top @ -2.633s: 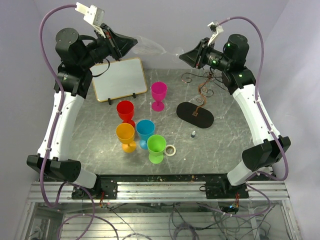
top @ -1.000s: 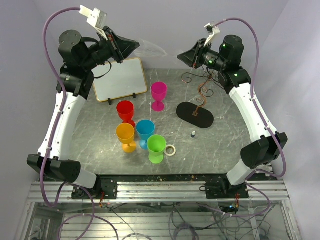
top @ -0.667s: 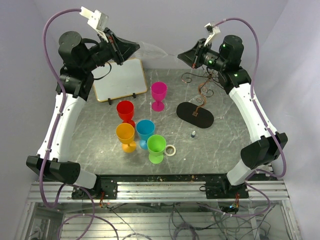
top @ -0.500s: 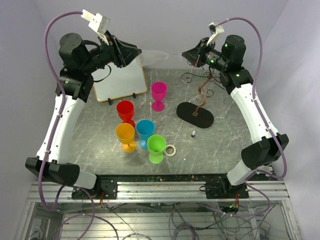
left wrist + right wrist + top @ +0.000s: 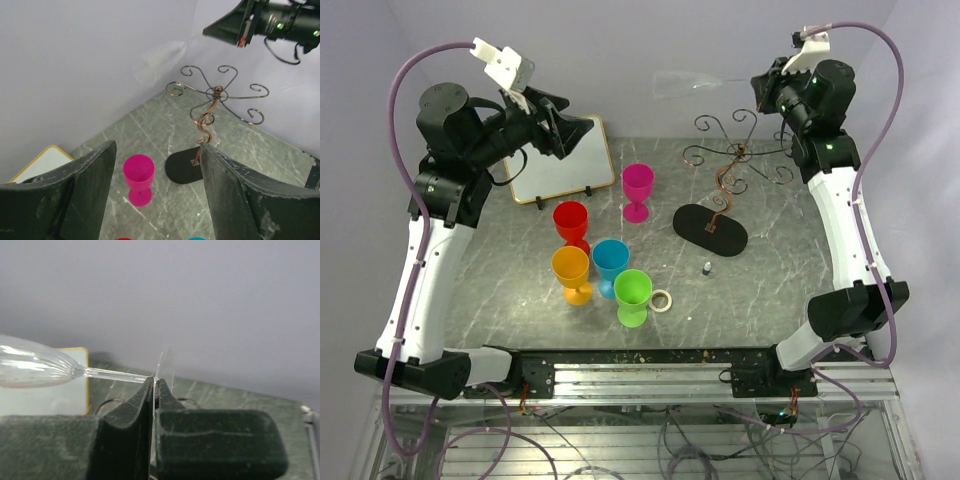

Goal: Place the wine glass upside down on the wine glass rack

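Worktop: grey, marbled. Wine glass rack: upright, back-right of worktop. L pincer: aloft, jaws wide, empty. R pincer: clamped on foot of wine glass; glass horiz., held in air, apart from rack.

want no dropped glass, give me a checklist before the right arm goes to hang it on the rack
1. Grip: right gripper shut on the wine glass at its foot: ok.
2. Other arm: left gripper open, holding nothing, apart from the glass: ok.
3. Glass turned upside down: not ok, it lies about sideways.
4. Stand: wine glass rack upright, hooks bare: ok.
5. Foot lined up with a hook: not ok, the glass is above and to one side of the rack.
6. Firmness of the pinch on the thin foot: cannot tell.
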`<state>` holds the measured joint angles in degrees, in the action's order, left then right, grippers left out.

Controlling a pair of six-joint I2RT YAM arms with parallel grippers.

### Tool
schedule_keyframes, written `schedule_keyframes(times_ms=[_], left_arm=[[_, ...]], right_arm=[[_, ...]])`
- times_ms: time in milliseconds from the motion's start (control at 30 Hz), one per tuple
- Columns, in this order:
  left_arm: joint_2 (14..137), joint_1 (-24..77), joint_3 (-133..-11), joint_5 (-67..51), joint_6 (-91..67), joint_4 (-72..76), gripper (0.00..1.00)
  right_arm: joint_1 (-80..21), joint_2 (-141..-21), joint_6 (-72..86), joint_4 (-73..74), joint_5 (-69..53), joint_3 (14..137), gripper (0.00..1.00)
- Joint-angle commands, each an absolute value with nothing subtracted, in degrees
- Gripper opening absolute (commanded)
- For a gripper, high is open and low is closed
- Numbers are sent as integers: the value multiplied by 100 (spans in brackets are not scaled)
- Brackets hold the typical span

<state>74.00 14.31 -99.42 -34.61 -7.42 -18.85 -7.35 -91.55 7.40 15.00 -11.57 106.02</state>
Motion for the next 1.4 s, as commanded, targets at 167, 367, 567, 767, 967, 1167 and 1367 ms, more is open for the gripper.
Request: schedule_keyframes(times_ms=[167,367,567,767,967,1167,1367], left_arm=[[7062,1459,-9615,-3109,175,-2376,77],[6893,1459,-9495,-3136,592,-2602,76],[6838,1454,-9456,-3186,729,-2705,76],[6844,1459,-9452,-3246,758,-2727,76],[6856,1457,-9439,-3272,737,-2703,75],[6851,1457,-9405,-3268,773,-2712,75],[6864,1459,-9398,-3290,768,-2693,76]], right_arm=[[-782,-9427,-796,1134,609,11217,0],[-976,-9467,-1926,822,756,10999,0],[-1267,-9671,-2852,826,1098,11069,0],[-1733,-9819,-4089,627,1745,10788,0],[-1993,-9932,-4926,485,2075,10509,0],[-2099,-9902,-5400,582,2067,10184,0],[-2152,-9682,-5572,574,2048,9832,0]])
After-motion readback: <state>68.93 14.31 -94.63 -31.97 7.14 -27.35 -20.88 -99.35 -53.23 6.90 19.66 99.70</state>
